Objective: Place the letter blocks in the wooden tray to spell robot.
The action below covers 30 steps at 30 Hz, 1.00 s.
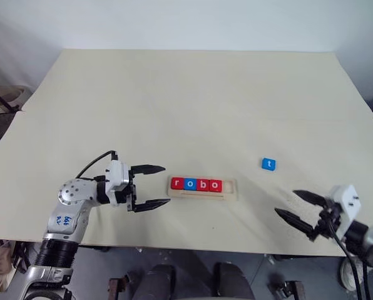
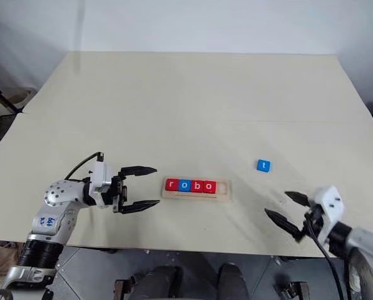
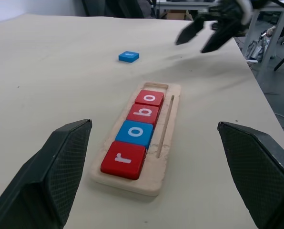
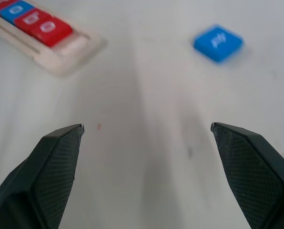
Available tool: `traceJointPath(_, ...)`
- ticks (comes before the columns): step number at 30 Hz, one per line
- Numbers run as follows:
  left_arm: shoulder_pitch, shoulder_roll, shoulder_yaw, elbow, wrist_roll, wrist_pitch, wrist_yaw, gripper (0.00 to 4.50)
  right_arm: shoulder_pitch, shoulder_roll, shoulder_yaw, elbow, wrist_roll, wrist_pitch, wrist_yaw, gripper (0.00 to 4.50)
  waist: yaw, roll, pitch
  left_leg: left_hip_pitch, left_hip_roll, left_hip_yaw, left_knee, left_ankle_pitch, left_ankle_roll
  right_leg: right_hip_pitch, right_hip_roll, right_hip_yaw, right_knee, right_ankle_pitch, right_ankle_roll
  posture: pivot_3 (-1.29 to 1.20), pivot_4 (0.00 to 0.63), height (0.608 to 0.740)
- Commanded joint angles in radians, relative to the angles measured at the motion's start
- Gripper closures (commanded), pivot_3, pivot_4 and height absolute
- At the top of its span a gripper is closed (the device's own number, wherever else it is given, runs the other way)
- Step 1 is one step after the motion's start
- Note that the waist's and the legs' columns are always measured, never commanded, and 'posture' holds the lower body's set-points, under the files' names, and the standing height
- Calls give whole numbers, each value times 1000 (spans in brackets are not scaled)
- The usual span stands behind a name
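- With four tiles reading r, o, b, o already seated in the wooden tray (image 1: 203,195), the step in hand looks to be fetching the blue t block (image 1: 268,164), which lies alone on the tabletop (image 1: 193,106), beyond and to the right of the tray and well apart from it.
- Only the slot at the tray's right end is bare, just beside the red o (image 1: 215,185).
- Right end effector (image 1: 301,213) hangs near the tabletop's front edge, jaws spread wide and holding nothing; it sits nearer the t than the left one, so I judge it the better arm for the pick.
- To do this well, I would come down over the tile with the fingers straddling two opposite sides, lift clear, then lower it flat into the bare slot with the letter upright like its neighbours.
- Left end effector (image 1: 150,186) is also wide open and empty, levelled just beside the tray's left end; it could steady the tray against sliding.
- Head views give the whole layout and both arms.
- Left wrist view adds the groove running alongside the row and the tray's raised rim (image 3: 173,119).
- Right wrist view shows the t and the bare slot from low down, with open tabletop ahead of its fingertips (image 4: 61,157).
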Motion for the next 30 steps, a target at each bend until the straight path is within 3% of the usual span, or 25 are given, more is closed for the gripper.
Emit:
traceJointPath(1,-30,-2,3,21,2,-26,-29,0,15,47,-53,-33,-3,-137,-38,25,-7,0,0,1,0,1,0,0,0,0,0,1,0,0,0,0,150,740)
traceJointPath(8,-58,-14,-4,49,9,-39,-43,0,5,51,-18,-5,1,-184,-64,25,-10,0,0,2,0,1,-1,0,0,1,0,1,2,0,0,0,150,740)
traceJointPath(23,-8,-8,13,-13,1,-31,-14,0,-207,31,81,-100,103,23,-235,25,-20,0,0,2,1,0,0,0,0,0,0,1,3,0,0,0,150,740)
traceJointPath(27,1,-9,15,-28,2,-28,-2,0,-291,6,137,-119,71,214,-380,25,-21,0,0,2,1,0,0,0,0,0,0,2,3,0,0,0,150,740)
traceJointPath(30,5,-11,12,-38,2,-26,6,0,-404,51,184,-105,40,356,-549,25,-23,0,0,2,1,0,0,0,0,-1,0,2,4,0,0,0,150,740)
